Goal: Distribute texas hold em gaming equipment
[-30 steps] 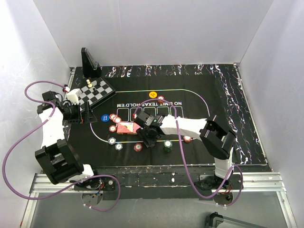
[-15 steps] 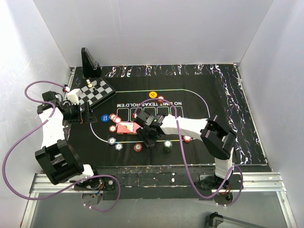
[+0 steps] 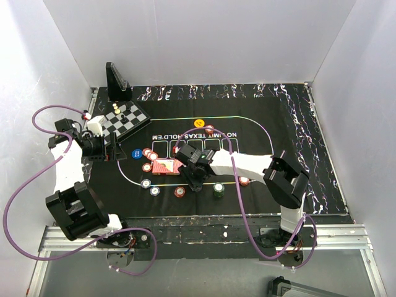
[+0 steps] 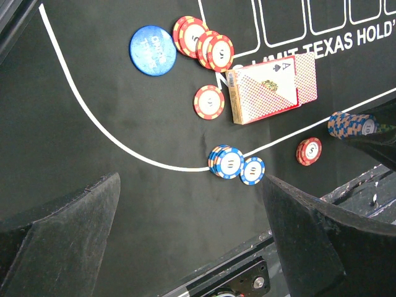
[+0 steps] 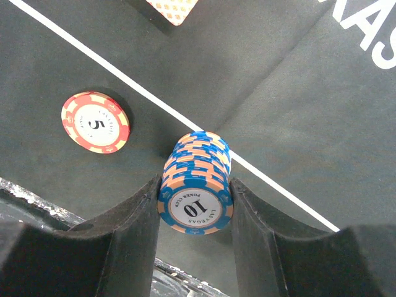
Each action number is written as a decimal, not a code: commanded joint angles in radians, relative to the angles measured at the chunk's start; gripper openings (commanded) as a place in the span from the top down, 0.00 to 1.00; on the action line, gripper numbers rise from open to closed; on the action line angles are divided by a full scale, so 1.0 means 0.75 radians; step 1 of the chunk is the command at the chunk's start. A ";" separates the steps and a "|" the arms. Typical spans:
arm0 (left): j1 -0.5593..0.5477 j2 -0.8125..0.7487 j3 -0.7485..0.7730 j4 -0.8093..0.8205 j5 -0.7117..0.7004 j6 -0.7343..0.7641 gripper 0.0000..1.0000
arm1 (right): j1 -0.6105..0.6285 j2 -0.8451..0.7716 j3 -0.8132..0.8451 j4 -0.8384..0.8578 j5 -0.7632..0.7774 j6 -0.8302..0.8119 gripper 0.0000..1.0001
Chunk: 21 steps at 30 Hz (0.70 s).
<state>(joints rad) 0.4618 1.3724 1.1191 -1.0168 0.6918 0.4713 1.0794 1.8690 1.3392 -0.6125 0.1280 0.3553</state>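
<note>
The right gripper (image 5: 195, 193) has just set down the chip stack (image 5: 198, 166) between its jaws, likely ready to let go. The left gripper (image 4: 190, 185) gapes, nothing between its jaws.

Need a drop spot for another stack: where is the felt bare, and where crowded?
Bare: oval's right end, between lettering and right arm, and felt outside the white curve by the left gripper. Crowded: around the card deck, red chips, blue disc and the right gripper's chip stack.

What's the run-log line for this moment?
left hand: open, empty, above mat | right hand: shut on blue chip stack | stack: upright on white line | red chip: flat nearby
</note>
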 commanded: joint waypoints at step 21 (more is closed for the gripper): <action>-0.004 -0.044 0.044 0.002 0.035 0.004 0.00 | -0.114 -0.169 0.125 -0.055 0.069 -0.059 0.99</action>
<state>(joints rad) 0.4618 1.3724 1.1191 -1.0172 0.6918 0.4709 1.0290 1.8103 1.3510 -0.6262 0.1364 0.3386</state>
